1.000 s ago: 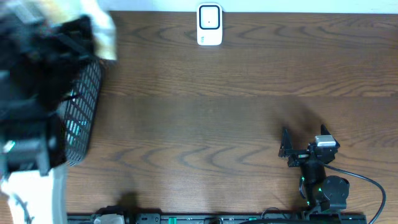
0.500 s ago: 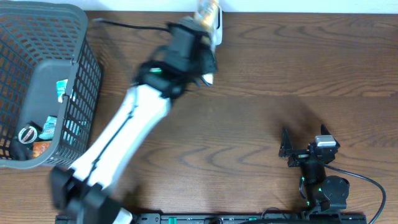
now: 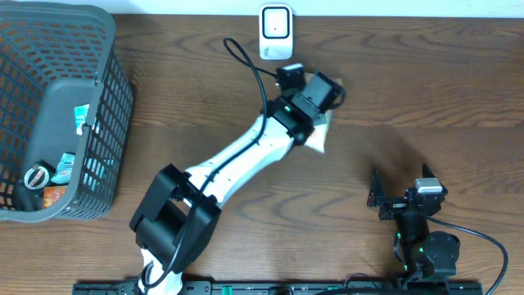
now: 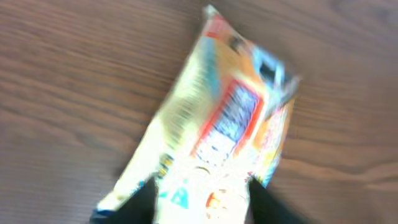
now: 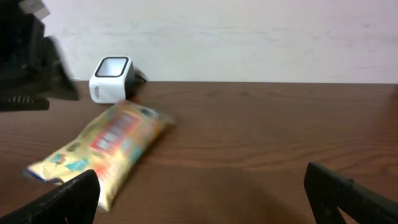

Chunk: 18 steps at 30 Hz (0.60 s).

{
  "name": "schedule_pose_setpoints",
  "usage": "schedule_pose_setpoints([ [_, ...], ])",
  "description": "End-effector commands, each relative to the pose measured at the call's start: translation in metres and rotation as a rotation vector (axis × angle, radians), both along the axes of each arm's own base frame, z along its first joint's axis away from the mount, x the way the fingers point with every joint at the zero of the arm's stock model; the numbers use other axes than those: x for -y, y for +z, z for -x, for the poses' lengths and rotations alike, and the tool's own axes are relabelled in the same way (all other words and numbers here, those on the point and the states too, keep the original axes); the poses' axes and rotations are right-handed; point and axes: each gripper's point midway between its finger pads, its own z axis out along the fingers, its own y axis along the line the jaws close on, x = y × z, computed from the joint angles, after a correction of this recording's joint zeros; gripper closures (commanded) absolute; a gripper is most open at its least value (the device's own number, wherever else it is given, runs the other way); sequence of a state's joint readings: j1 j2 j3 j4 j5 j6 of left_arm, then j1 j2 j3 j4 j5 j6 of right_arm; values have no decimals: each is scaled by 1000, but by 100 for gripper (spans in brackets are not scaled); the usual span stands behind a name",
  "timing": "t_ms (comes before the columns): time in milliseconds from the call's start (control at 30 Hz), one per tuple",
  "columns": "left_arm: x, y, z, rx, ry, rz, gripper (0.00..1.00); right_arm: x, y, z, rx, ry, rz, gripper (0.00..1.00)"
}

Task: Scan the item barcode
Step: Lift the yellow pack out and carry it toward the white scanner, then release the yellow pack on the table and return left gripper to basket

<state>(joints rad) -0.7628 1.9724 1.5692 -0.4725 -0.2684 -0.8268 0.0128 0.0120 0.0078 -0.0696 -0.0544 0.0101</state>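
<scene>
The step in hand, as I judge it, is the set-down of the packet [image 4: 230, 118] beside the scanner [image 3: 276, 33]; I cannot confirm from these views whether a scan has registered. The packet is falling to the table [image 3: 205, 90], just let go, printed face up, just to the near right of the scanner and apart from it, its long axis running from near left to far right in the right wrist view. No barcode can be made out on the upper face; the left wrist view is blurred, so it may be on the underside. The left claw [image 4: 202, 202] hangs over the near end of the packet with its jaws roughly half open. Its fingers [image 4: 144, 200] stand apart in front of the wrapper, which shows both between them and outside the left one, so I read no pinch; whether a pad brushes the film I cannot tell. The right claw [image 3: 399, 180] is parked near the right edge of the table, jaws wide, holding nothing. The basket [image 3: 115, 98] sits at the far left with other items in it. My next move calls for lifting the left claw straight up to clear the packet without dragging it, then, if no scan is confirmed, regripping one end and turning the barcode face toward the scanner window
</scene>
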Motion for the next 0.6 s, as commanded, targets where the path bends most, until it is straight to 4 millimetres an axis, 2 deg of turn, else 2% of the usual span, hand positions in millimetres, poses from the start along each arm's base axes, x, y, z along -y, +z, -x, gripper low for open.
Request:
schedule_pose_setpoints([
  [0,7,11,1,37,21,23,35,5,0,0,2,-22,8,1],
  [100,10,21,1,58,-9,18,35,5,0,0,1,-22,8,1],
  [167,8,39,1,94,-46,10,35,5,0,0,2,-22,8,1],
  [267,-2,82,-1,183,-125,-23,35,5,0,0,2,-22,8,1],
  [333,-19,120,-3,267,-185,-67,35,5,0,0,2,-22,8,1],
  [400,-46,159,-3,344,-207,-107,35,5,0,0,1,-22,8,1],
  [467,-86,196,-3,403,-169,-126,35,5,0,0,2,-22,8,1],
  [567,-171,243,2,465,-23,-151,35,5,0,0,1,-22,8,1],
])
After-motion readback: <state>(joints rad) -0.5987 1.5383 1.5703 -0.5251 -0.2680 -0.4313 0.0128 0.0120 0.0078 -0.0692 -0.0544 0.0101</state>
